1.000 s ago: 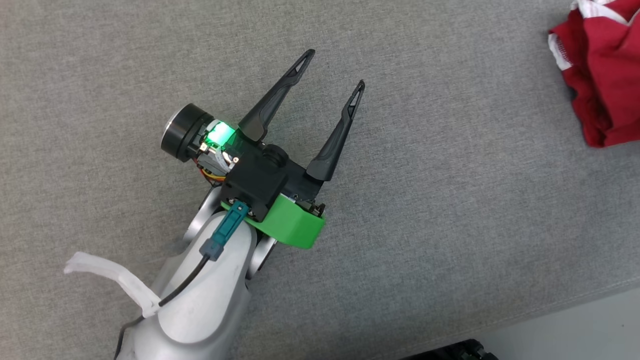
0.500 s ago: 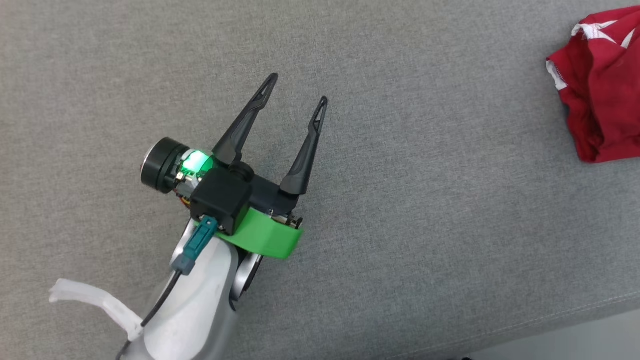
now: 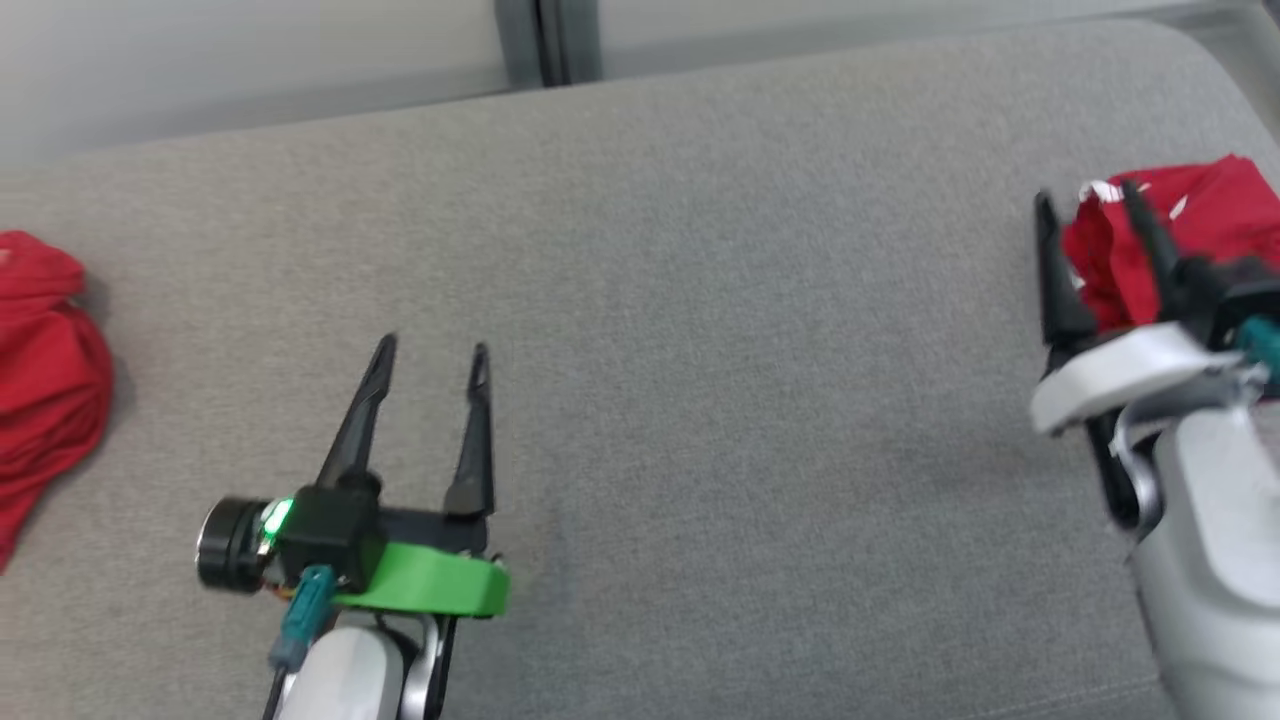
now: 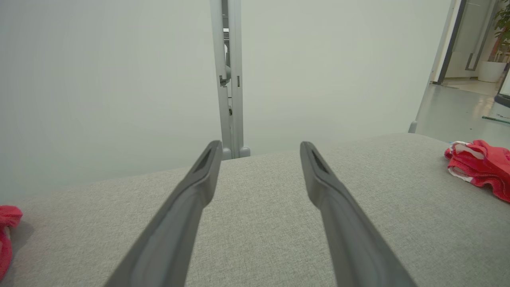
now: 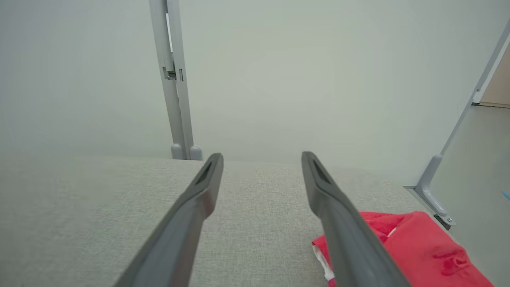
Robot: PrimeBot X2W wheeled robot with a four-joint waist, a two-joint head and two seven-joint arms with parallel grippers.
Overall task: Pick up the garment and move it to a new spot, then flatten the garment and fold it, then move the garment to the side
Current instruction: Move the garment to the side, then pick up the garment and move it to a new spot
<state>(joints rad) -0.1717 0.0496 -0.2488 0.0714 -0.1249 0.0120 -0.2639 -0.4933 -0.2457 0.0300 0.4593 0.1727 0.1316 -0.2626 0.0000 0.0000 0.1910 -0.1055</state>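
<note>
Red garment with white trim [image 3: 1215, 210] — loosely folded at the right end of the grey cushion [image 3: 700, 300], just beyond the right gripper [image 3: 1088, 197], whose fingers are spread wide, holding nothing. Left gripper [image 3: 432, 350] likewise wide apart, empty, over the cushion — second red garment [image 3: 45, 390] at the left edge.

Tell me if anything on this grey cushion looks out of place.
Nothing looks spilled or damaged. The red garment with white trim lies loosely folded at the right end of the cushion, by the open right pincer. Another red bundle sits at the left edge.
</note>
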